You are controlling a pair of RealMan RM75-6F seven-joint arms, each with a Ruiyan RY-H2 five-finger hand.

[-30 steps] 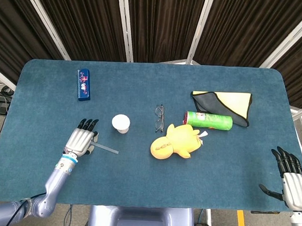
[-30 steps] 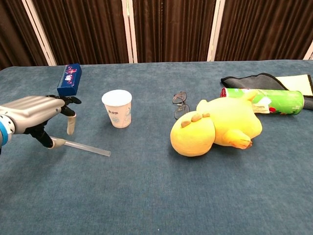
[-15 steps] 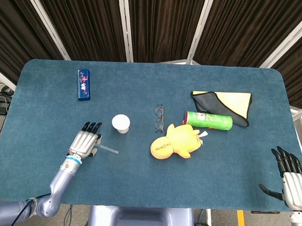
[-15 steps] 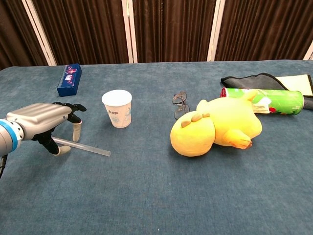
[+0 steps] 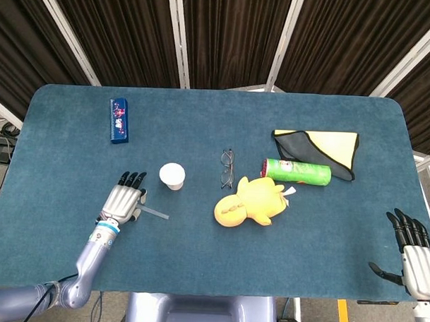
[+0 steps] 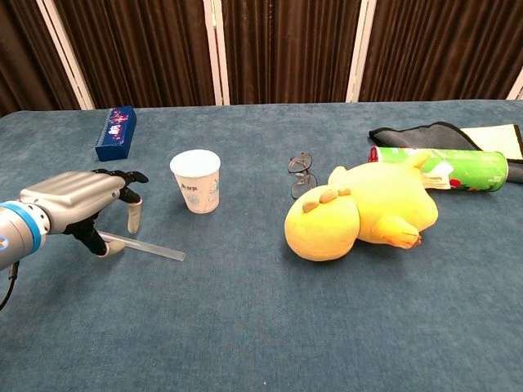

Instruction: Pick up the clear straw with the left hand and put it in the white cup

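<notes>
The clear straw [image 6: 151,248] lies flat on the blue table, just left of and nearer than the white cup [image 6: 196,181], which stands upright. My left hand [image 6: 78,200] hangs over the straw's left end, fingers curved down and apart, thumb and a fingertip on either side of it; the straw rests on the table. In the head view the left hand [image 5: 123,204] covers that end of the straw [image 5: 155,214], below and left of the cup [image 5: 172,176]. My right hand [image 5: 413,246] sits at the near right corner, fingers spread, holding nothing.
A yellow plush duck [image 6: 359,216], a pair of glasses [image 6: 301,173] and a green can [image 6: 441,167] on its side lie right of the cup. A folded cloth [image 5: 321,149] is behind the can. A blue box [image 5: 118,120] lies far left.
My left hand has shifted a little to the right and settled lower over the straw's left end. The straw, the cup and the right hand have not moved.
</notes>
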